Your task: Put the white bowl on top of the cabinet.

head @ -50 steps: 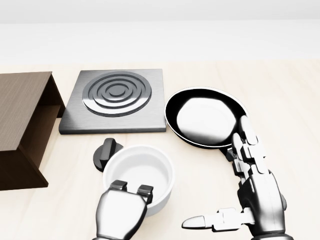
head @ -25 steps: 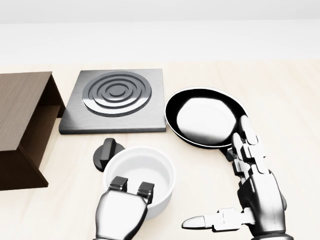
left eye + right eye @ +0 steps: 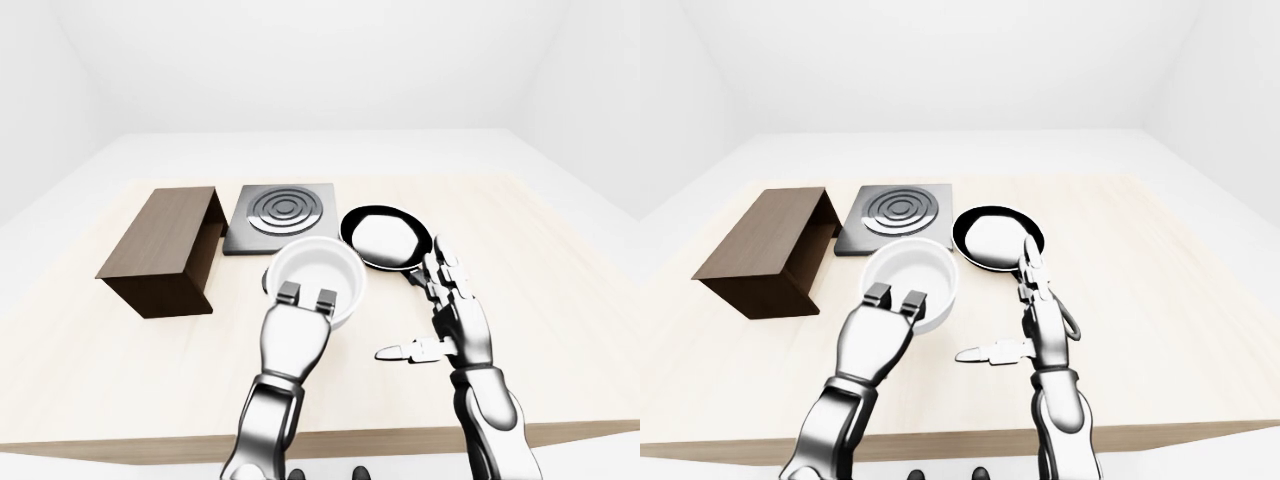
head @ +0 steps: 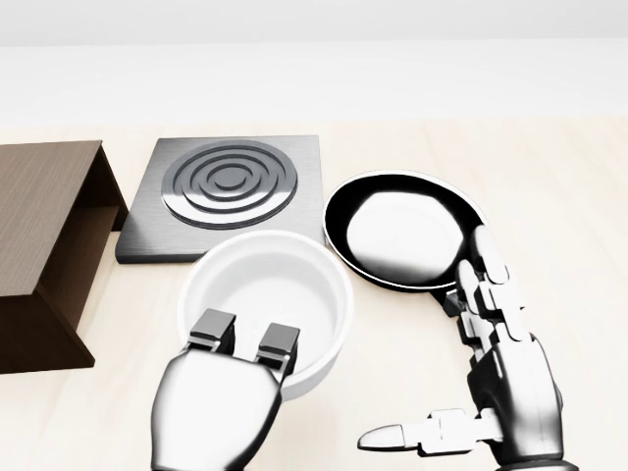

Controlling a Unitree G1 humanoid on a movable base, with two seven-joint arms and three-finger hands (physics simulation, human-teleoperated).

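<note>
Since the earlier frames the left hand (image 4: 221,392) has risen with the white bowl (image 4: 265,304), so the bowl now looks larger in the head view, overlaps the lower edge of the hob plate (image 4: 228,196) and hides the black knob that lay beside it. Left to right in the head view: one dark wooden cabinet (image 4: 44,235) lies at the left edge, its open side facing right; one grey hob plate with concentric rings sits beside it; one black frying pan (image 4: 402,231) rests to the right of the plate. All are on the pale desk (image 4: 549,177). One white bowl is held just above the left hand, whose fingers (image 4: 211,329) curl over the near rim, closed on it. The right hand (image 4: 491,363) hangs to the right of the bowl, apart from it, fingers straight and thumb stretched out leftward, holding nothing, its fingertips overlapping the pan's lower right rim.
</note>
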